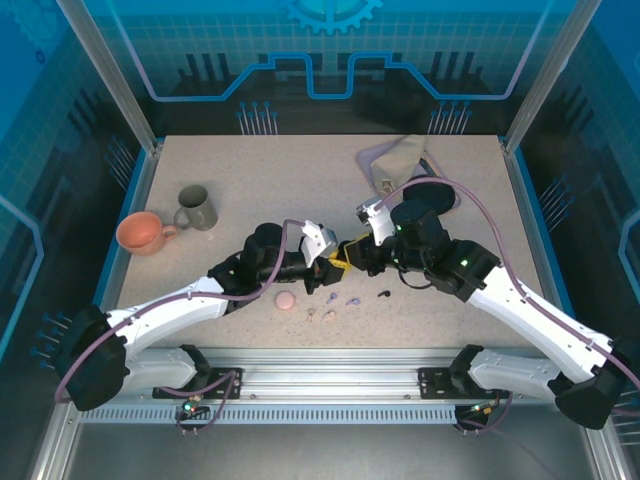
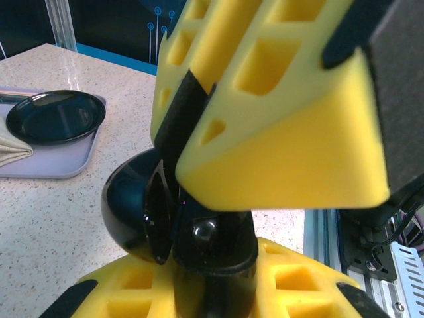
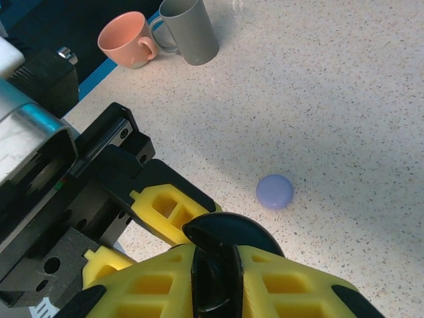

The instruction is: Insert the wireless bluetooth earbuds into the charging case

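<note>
Holds the black charging case from two sides, lifted above the middle of the table. With the left gripper, pinches the lower part of this case, jaws almost fully closed on it. With the right gripper, pinches a thin black part of the same case, seen edge-on, jaws also almost fully closed. In the left wrist view, looks hinged open: one round half to the left, the other part standing upright in the grip. Cannot tell what is inside.

On the table, just in front of the two grippers and toward the arm bases, all loose:
- two pale pink earbuds, close together and nearest to the front edge;
- two lavender earbuds, just behind the pink ones;
- one black earbud, to the right and a little apart.

Just left of the earbuds, a round pink case, closed. In the right wrist view, a round lavender case, closed, lying flat and apart from the grippers.

At far left, a salmon cup just beside a grey mug. At the back right, a lavender tray with a black dish and a beige cloth.
</note>
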Controlling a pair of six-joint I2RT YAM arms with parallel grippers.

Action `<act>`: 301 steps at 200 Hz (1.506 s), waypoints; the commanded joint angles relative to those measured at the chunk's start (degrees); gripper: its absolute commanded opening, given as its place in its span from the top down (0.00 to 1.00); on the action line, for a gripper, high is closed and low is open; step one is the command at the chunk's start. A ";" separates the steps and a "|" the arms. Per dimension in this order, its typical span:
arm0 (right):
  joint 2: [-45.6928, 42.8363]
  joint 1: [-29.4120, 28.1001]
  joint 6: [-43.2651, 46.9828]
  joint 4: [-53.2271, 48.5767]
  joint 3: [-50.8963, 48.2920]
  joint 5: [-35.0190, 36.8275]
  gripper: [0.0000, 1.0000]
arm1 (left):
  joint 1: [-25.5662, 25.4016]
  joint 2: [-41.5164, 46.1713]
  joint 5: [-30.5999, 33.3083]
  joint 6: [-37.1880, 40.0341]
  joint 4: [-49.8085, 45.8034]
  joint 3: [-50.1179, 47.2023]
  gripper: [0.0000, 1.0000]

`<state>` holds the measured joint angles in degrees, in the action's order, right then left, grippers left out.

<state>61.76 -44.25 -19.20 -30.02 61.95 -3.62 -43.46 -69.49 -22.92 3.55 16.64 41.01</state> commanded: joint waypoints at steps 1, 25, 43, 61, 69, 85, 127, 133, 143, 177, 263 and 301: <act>0.88 -1.18 0.35 -1.21 1.76 -1.61 0.78 | -0.47 0.69 -0.90 1.63 1.15 2.18 0.98; 1.17 -1.28 -0.18 -1.01 1.77 -1.34 0.78 | -0.48 0.85 -0.90 1.62 1.32 2.21 0.98; 1.41 -1.28 -0.30 -1.69 2.05 -0.97 0.76 | -0.43 0.99 -0.93 1.58 1.33 2.18 0.98; 1.75 -1.24 -0.88 -2.30 2.63 -0.86 0.72 | -0.42 1.07 -0.87 1.72 1.32 2.11 0.98; 1.87 -1.27 -1.37 -2.56 3.05 -0.78 0.69 | -0.39 1.06 -0.90 1.70 1.43 2.07 0.98; 1.96 -1.25 -1.84 -2.74 3.91 -1.19 0.64 | -0.48 0.98 -0.93 1.72 1.50 1.90 0.98; 1.71 -0.74 -2.36 -5.25 6.78 -0.26 0.57 | -0.46 1.26 -0.75 1.60 2.31 1.26 0.98; 1.38 -0.60 -2.26 -5.92 7.04 0.07 0.56 | -0.46 1.36 -0.73 1.62 2.42 1.20 0.98; 0.60 -0.32 -2.09 -6.52 7.43 0.72 0.53 | -0.45 1.59 -0.57 1.72 2.47 1.03 0.98; -3.09 1.46 -3.07 -9.88 8.74 4.90 0.29 | -0.44 2.94 0.53 2.88 1.82 0.36 0.98; -8.41 13.43 -14.67 -21.48 4.14 8.17 0.00 | -0.48 13.55 5.61 7.46 -2.22 -4.23 0.99; -1.93 14.64 -22.51 -25.97 1.32 4.22 0.04 | -0.40 18.05 6.04 9.68 -4.58 -4.72 0.99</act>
<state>55.68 -30.26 -34.39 -50.96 65.69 4.08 -43.46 -54.28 -18.15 10.31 13.69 36.82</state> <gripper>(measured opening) 0.981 0.213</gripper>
